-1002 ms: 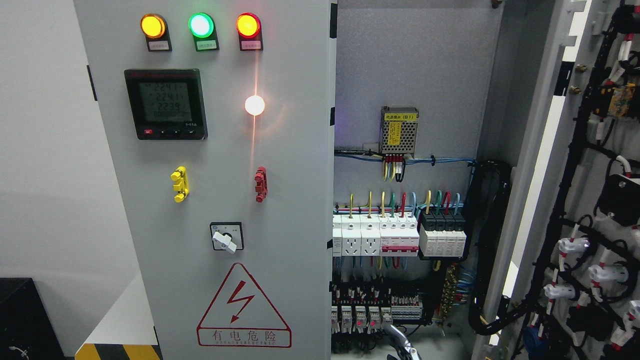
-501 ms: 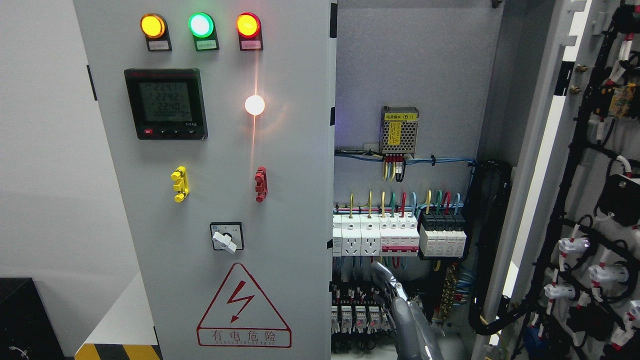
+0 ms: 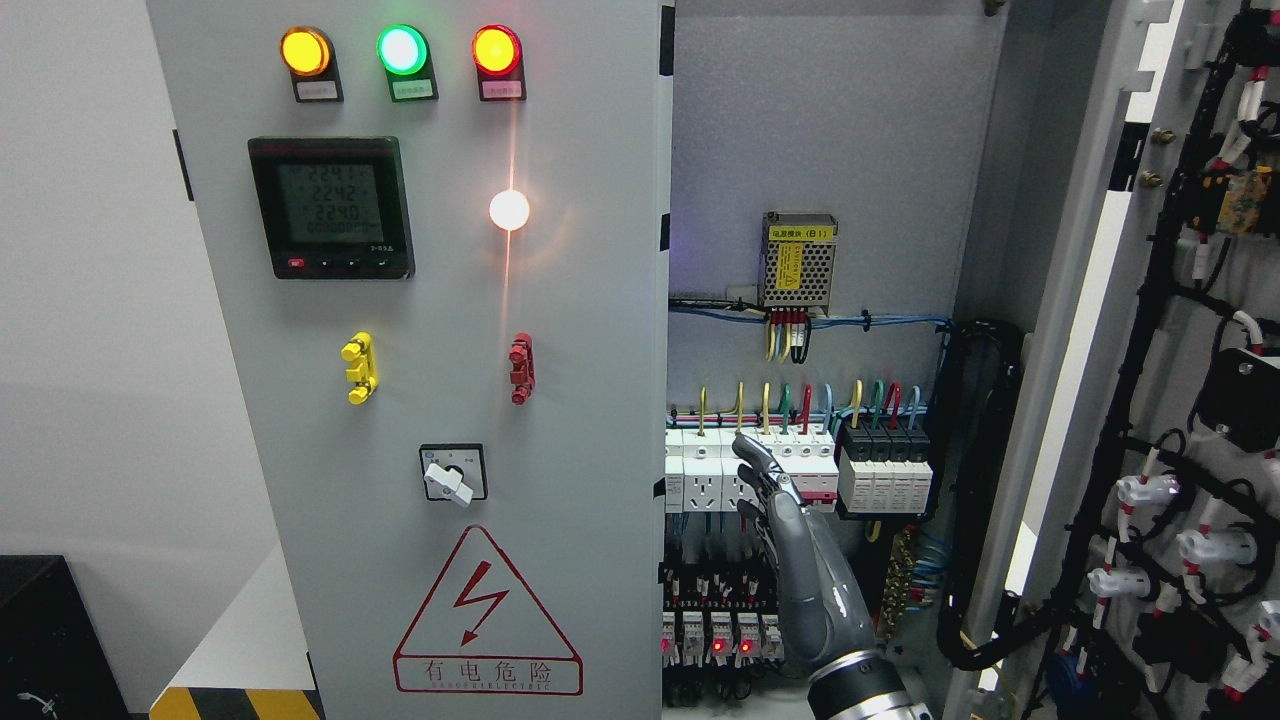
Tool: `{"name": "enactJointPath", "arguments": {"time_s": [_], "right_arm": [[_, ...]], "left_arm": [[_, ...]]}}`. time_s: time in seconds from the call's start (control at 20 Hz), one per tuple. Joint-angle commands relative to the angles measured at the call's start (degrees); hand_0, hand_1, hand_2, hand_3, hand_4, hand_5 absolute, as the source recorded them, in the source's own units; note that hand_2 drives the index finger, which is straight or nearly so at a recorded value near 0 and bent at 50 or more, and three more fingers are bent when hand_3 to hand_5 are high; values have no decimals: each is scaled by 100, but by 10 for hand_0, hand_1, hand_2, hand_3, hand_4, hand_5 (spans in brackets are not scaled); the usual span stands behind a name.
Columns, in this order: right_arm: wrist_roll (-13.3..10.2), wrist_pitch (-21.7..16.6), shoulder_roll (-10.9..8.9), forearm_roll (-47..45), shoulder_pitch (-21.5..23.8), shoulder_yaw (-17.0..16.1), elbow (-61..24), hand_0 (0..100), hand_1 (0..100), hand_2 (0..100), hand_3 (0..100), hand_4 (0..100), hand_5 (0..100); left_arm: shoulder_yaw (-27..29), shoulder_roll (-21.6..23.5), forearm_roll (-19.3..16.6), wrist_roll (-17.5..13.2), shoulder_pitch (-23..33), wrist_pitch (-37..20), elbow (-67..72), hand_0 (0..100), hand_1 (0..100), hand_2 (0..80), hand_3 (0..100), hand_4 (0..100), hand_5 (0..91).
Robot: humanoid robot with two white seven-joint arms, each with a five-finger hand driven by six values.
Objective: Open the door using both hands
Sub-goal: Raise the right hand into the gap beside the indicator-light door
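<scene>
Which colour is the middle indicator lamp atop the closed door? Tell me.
Green: the middle indicator lamp glows green, seen clearly in the head view.

1. I had one view only, from the head camera, so no second view shared any of the scene.
2. It faced the cabinet [image 3: 830, 130] nearly square on and level, with the meter [image 3: 331, 207] at about mid-height of the upper half.
3. It sat close: the left door [image 3: 420, 400] ran past the top and bottom edges.
4. The open right door [image 3: 1180, 400] was cut off by the right edge, and a strip of wall [image 3: 90, 300] showed at the left.
</scene>
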Motion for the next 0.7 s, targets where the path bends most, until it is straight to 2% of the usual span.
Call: {"name": "enactJointPath", "arguments": {"time_s": [0.0,0.3,0.45,0.65], "right_arm": [[8,211,89,-341,-483,-107,696,0,0,0,0,0,0],[43,309,36,-422,-703,-125,846,0,0,0,0,0,0],[306,317,36,-492,-773,-125,854,0,0,0,0,0,0],[307,467,36,-632,-888,-247,898,0,0,0,0,0,0]], "left_arm": [[156,-11,9,2,7,-1,-3,0,0,0,0,0,0],[156,-11,9,2,-2,-1,-3,0,0,0,0,0,0],[165,-11,9,2,-2,-1,-3,0,0,0,0,0,0],[156,-11,9,2,-2,-1,-3,0,0,0,0,0,0]]}}
